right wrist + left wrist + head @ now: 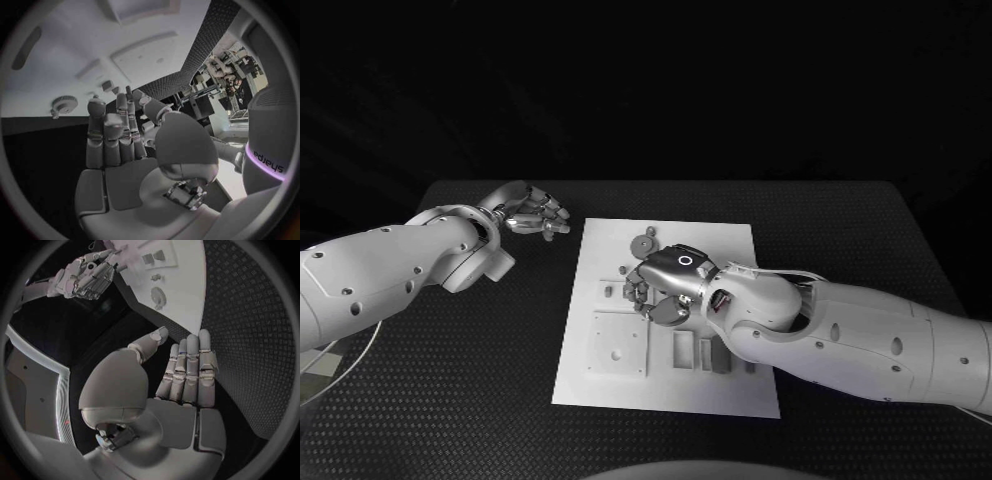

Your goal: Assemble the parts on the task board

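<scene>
The task board (668, 385) lies at the centre of the black table (877, 230), its long side running from 12 to 6 o'clock in the head view. The parts look grey here. A round toothed part (643, 243) sits on the board near its 12 o'clock end, with a smaller round one (652, 232) just beyond it. Toward the 7 o'clock corner lies a large square part (619, 343) with a hole in it, and beside it at 3 o'clock stand narrower rectangular parts (684, 349) in a row. A small part (610, 291) lies by the board's 9 o'clock edge.

The right hand (664, 285) hovers over the middle of the board, palm down, fingers bent toward the surface. In the right wrist view its fingers (112, 137) stand nearly straight and close together above the white plate, and it most likely holds something; the toothed part (64, 104) lies well apart from the fingertips.

The left hand (531, 212) rests off the board, at about 10 o'clock from it, over bare table. Its own wrist view shows the fingers (187, 372) stretched flat side by side and the thumb apart, grasping nothing. The board's corner (181, 290) with the round part (159, 296) lies beyond the fingertips, not touched
</scene>
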`<state>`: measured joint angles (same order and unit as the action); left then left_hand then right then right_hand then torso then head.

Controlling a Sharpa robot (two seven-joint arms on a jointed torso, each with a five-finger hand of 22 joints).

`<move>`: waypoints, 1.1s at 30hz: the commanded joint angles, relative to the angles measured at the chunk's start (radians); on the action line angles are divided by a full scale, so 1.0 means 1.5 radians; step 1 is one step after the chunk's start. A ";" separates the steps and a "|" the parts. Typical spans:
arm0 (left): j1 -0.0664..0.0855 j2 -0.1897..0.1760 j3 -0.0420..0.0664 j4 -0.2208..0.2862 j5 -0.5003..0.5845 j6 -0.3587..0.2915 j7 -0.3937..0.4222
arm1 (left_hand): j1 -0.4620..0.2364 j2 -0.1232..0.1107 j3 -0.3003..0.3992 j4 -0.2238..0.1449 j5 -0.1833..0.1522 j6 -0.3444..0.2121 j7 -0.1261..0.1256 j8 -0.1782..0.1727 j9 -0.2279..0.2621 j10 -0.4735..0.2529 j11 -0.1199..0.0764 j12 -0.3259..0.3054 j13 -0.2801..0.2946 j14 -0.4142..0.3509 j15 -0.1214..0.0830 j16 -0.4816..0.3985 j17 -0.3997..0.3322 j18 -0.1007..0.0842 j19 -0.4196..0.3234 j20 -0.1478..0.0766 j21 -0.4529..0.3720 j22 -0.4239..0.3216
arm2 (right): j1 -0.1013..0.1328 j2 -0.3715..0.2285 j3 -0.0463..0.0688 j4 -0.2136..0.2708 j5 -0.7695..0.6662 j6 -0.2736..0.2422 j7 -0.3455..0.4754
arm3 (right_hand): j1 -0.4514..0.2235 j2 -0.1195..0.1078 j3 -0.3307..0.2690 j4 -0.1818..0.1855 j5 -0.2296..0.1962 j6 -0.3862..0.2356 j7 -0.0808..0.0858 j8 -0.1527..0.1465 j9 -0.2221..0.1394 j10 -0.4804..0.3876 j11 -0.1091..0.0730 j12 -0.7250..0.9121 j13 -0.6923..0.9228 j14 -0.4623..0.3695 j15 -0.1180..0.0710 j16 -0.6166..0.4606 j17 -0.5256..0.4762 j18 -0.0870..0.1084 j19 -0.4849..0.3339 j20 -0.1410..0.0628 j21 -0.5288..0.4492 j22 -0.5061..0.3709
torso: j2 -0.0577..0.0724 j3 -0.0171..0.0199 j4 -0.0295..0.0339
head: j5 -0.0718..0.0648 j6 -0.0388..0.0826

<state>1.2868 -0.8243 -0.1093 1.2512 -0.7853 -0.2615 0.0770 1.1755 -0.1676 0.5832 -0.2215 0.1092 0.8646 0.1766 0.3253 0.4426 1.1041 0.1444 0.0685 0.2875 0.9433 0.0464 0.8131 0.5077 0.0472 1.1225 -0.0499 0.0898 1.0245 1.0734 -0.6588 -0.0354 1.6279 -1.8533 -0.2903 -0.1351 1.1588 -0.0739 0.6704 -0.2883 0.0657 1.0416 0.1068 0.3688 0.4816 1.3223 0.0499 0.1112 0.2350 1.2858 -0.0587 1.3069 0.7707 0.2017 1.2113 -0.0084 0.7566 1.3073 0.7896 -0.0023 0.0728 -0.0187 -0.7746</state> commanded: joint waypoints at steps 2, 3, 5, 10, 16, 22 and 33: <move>0.001 0.001 0.000 0.002 -0.001 0.002 0.009 | 0.001 -0.001 -0.004 0.000 -0.003 -0.006 0.001 0.004 -0.001 -0.003 0.000 -0.001 -0.001 0.005 0.000 -0.003 0.001 0.010 0.005 -0.002 -0.003 -0.001 | -0.006 0.005 -0.004 -0.005 -0.006 0.009 0.013 | 0.002 0.002 0.004 -0.001 0.001 0.004 -0.001 0.005 0.000 0.004 -0.002 -0.002 0.000 -0.002 -0.004 0.003 0.001 0.040 -0.002 -0.006 0.002 0.014 | 0.000 0.0004 -0.0004 | 0.009 -0.004; 0.001 0.001 0.000 0.002 -0.001 0.002 0.009 | 0.001 -0.001 -0.004 0.000 -0.003 -0.006 0.001 0.004 -0.001 -0.003 0.000 -0.001 -0.001 0.005 0.000 -0.004 0.001 0.010 0.005 -0.002 -0.003 -0.001 | -0.009 0.006 -0.006 -0.007 -0.007 0.009 0.013 | 0.002 0.002 0.004 -0.001 0.001 0.004 -0.001 0.004 0.000 0.004 -0.002 -0.002 0.000 -0.002 -0.004 0.003 0.001 0.040 -0.002 -0.006 0.002 0.014 | 0.000 0.0005 -0.0005 | 0.010 -0.004; 0.001 0.000 0.000 0.002 -0.001 0.001 0.009 | 0.001 -0.001 -0.004 0.000 -0.003 -0.006 0.001 0.004 -0.001 -0.003 0.000 -0.001 -0.001 0.005 0.000 -0.004 0.002 0.010 0.005 -0.002 -0.003 -0.001 | -0.014 0.009 -0.007 -0.009 -0.007 0.009 0.014 | 0.002 0.002 0.004 -0.001 0.001 0.004 -0.001 0.004 0.000 0.004 -0.002 -0.002 0.000 -0.002 -0.004 0.003 0.001 0.040 -0.002 -0.006 0.002 0.014 | 0.000 0.0005 -0.0010 | 0.012 -0.005; 0.001 0.001 0.000 0.004 -0.001 0.001 0.009 | 0.001 -0.001 -0.004 0.000 -0.003 -0.006 0.001 0.004 -0.001 -0.003 0.000 -0.001 -0.001 0.005 0.000 -0.004 0.002 0.010 0.005 -0.002 -0.003 -0.001 | -0.025 0.017 -0.009 -0.017 -0.017 0.006 0.017 | 0.003 0.003 0.004 -0.001 0.001 0.003 -0.001 0.004 0.000 0.004 -0.002 -0.002 0.000 -0.002 -0.004 0.003 0.001 0.040 -0.002 -0.006 0.002 0.014 | 0.000 0.0004 -0.0007 | 0.017 -0.011; 0.001 -0.002 0.000 0.004 -0.001 0.001 0.008 | 0.001 -0.001 -0.004 0.000 -0.003 -0.006 0.002 0.004 -0.001 -0.003 0.000 -0.001 -0.002 0.006 0.000 -0.004 0.002 0.009 0.005 -0.002 -0.003 -0.001 | -0.027 0.019 -0.011 -0.020 -0.017 0.012 0.018 | 0.003 0.003 0.004 -0.001 0.001 0.003 -0.001 0.004 0.001 0.004 -0.002 -0.003 0.000 -0.002 -0.004 0.003 0.001 0.040 -0.002 -0.006 0.002 0.014 | 0.000 0.0001 0.0004 | 0.018 -0.013; 0.001 -0.001 0.000 0.004 -0.001 0.002 0.008 | 0.001 -0.001 -0.004 0.000 -0.003 -0.006 0.002 0.004 -0.001 -0.003 0.000 -0.001 -0.002 0.006 0.000 -0.005 0.003 0.009 0.006 -0.002 -0.004 -0.001 | -0.027 0.018 -0.014 -0.020 -0.017 0.017 0.019 | 0.003 0.003 0.004 -0.001 0.001 0.003 -0.001 0.004 0.001 0.004 -0.002 -0.003 0.000 -0.002 -0.004 0.003 0.001 0.040 -0.002 -0.006 0.002 0.014 | 0.000 -0.0005 -0.0006 | 0.022 -0.017; 0.001 -0.002 0.000 0.004 -0.001 0.003 0.009 | 0.001 0.000 -0.005 0.001 -0.003 -0.006 0.002 0.004 -0.001 -0.003 0.000 -0.001 -0.002 0.006 0.000 -0.005 0.004 0.009 0.006 -0.002 -0.004 -0.001 | -0.033 0.021 -0.020 -0.029 -0.009 0.025 0.022 | 0.002 0.003 0.003 -0.001 0.001 0.003 -0.001 0.004 0.001 0.004 -0.002 -0.003 -0.001 -0.002 -0.004 0.003 0.001 0.040 -0.002 -0.006 0.002 0.014 | 0.000 -0.0001 -0.0004 | 0.026 -0.023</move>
<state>1.2868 -0.8280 -0.1096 1.2550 -0.7855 -0.2614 0.0778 1.1756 -0.1676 0.5832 -0.2215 0.1092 0.8610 0.1802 0.3252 0.4428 1.1042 0.1439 0.0685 0.2857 0.9433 0.0464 0.8091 0.5113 0.0472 1.1243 -0.0516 0.0898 1.0242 1.0272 -0.6292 -0.0652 1.5862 -1.8631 -0.2701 -0.1128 1.1586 -0.0740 0.6703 -0.2885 0.0648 1.0402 0.1036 0.3722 0.4816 1.3223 0.0498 0.1112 0.2349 1.2837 -0.0574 1.3069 0.7714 0.2015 1.2083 -0.0126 0.7566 1.3073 0.7897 -0.0026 0.0717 0.0187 -0.8078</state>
